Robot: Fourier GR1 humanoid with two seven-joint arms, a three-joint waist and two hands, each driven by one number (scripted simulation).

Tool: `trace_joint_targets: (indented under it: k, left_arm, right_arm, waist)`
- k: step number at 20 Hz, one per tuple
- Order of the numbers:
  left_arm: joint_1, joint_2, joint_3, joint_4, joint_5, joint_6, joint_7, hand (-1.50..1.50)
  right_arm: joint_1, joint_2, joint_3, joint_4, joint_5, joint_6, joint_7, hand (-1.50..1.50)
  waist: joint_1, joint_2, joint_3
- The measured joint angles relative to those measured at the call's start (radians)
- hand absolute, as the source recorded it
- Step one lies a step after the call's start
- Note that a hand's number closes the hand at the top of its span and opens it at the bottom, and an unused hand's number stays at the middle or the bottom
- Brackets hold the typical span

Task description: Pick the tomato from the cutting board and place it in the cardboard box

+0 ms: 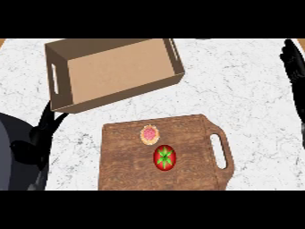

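Note:
A red tomato with a green star-shaped top lies on the wooden cutting board, near its middle. The cardboard box stands open at the back left, tilted on the counter, with nothing visible inside. My right hand is at the right edge, open, fingers straight and pointing away, well to the right of the board. My left hand hangs at the left, fingers relaxed and open, between the box's near corner and the board's left side. Neither hand touches the tomato.
A small round tart with a pink top sits on the board just behind the tomato. The board's handle slot faces right. White marble counter lies between board and right hand.

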Motion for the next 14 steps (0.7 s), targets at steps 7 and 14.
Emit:
trace_joint_targets:
  k: [7,14]
  left_arm:
    - [-0.075,0.028,-0.072,-0.049,-0.046,-0.075,0.099,0.00]
    - [-0.058,0.047,-0.103,-0.093,-0.048,-0.126,0.133,0.00]
  right_arm:
    - [0.112,0.236,0.176,-0.129,0.050,-0.135,0.087,-1.50]
    - [0.200,0.099,0.439,-0.079,0.515,-0.245,0.131,-1.50]
  waist:
    - [-0.041,-0.044,-0.008]
    - [-0.052,-0.050,-0.030]
